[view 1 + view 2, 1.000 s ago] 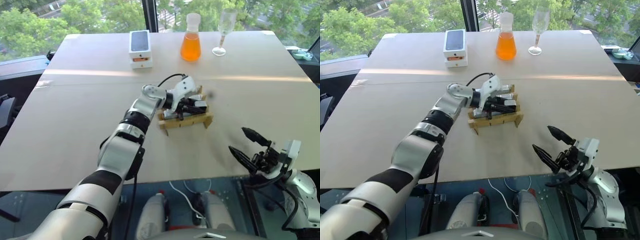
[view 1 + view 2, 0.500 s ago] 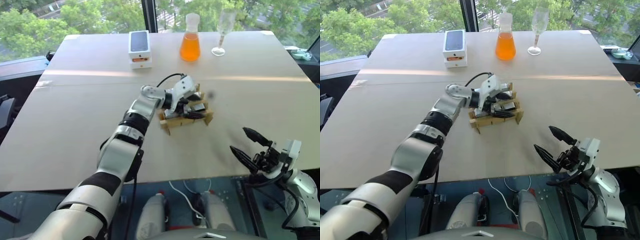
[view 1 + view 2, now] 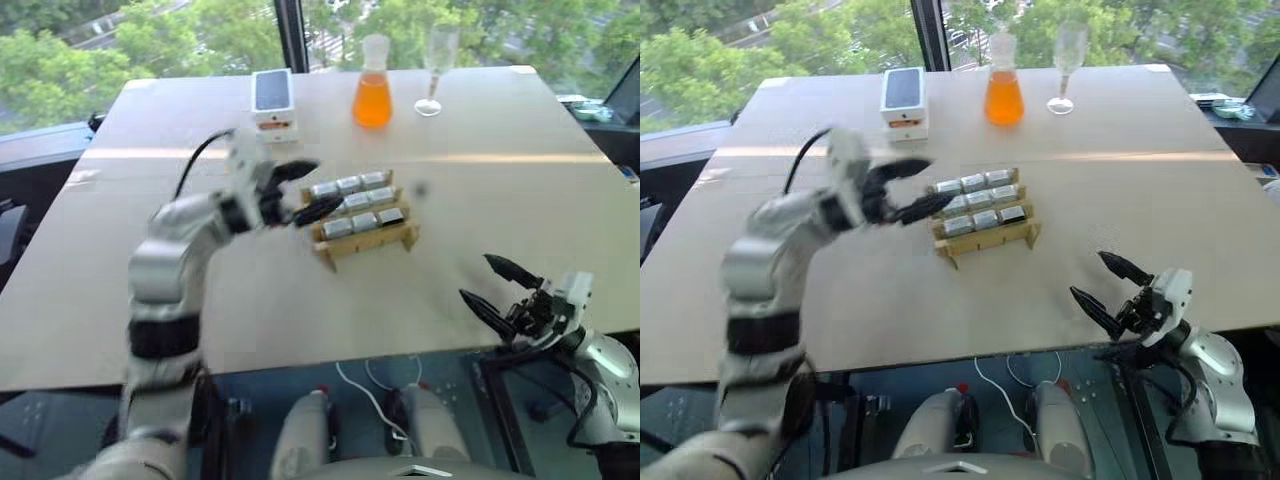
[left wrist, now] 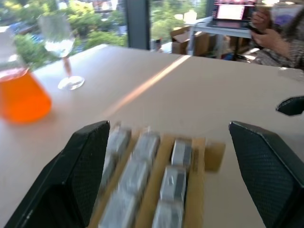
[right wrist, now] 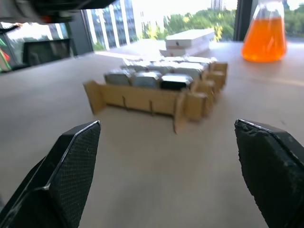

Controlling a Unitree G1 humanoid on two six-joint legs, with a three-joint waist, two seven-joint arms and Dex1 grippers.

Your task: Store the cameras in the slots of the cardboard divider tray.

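Note:
The cardboard divider tray (image 3: 366, 241) stands in the middle of the table, with several silver-grey cameras (image 3: 355, 205) sitting in its slots in rows. My left gripper (image 3: 328, 183) hovers just left of the tray, open, its two black fingers pointing at the tray's left end with nothing between them. In the left wrist view the cameras (image 4: 142, 161) lie between my spread fingers (image 4: 76, 180). My right gripper (image 3: 475, 276) is open over the table's front right edge, apart from the tray (image 5: 142, 97), and holds nothing.
A white phone box (image 3: 272, 100) with a black top, a flask of orange liquid (image 3: 372, 95) and a wine glass (image 3: 432, 65) stand along the table's far edge. A person (image 4: 280, 33) sits at a distant desk beyond the table.
My left gripper has opened and drawn back to the left, off the tray, uncovering the cameras in their slots. The right gripper has hardly moved.

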